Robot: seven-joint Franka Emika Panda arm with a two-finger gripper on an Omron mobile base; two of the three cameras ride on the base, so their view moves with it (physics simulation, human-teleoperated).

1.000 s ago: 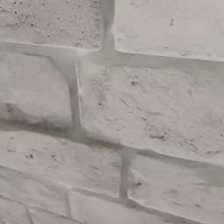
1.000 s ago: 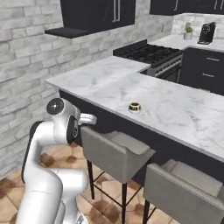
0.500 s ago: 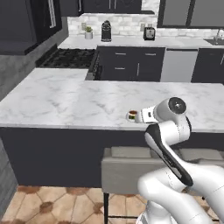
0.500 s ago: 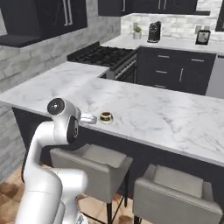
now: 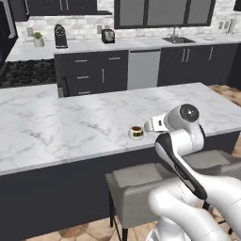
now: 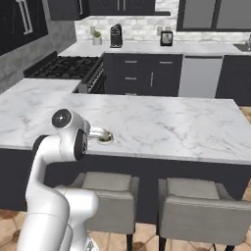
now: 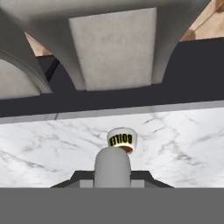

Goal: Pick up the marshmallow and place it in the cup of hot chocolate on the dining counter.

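Note:
The marshmallow [image 7: 113, 162], a stubby white cylinder, stands between my dark fingertips in the hand view, with my gripper [image 7: 113, 176] shut on it. Just beyond it, the small pale cup of hot chocolate [image 7: 122, 139] sits on the white veined dining counter [image 7: 183, 131], brown liquid showing at its rim. From the base cameras the cup [image 5: 136, 132] [image 6: 105, 139] stands near the counter's front edge [image 5: 70, 127] [image 6: 171, 127], and my hand [image 5: 153, 124] [image 6: 97, 132] hovers close to it, above cup height. The marshmallow is hidden behind the hand in both base views.
Grey upholstered stools [image 5: 141, 181] [image 6: 110, 193] [image 6: 206, 211] stand under the counter's front edge, below my arm. Beyond the counter run dark cabinets, a stove [image 6: 66, 66], a coffee machine [image 5: 60, 36] and a toaster [image 5: 108, 35].
The whole picture has swung from a brick wall round to the dining counter, so the base has moved. The cup now lies right at my hand. The grip is unchanged.

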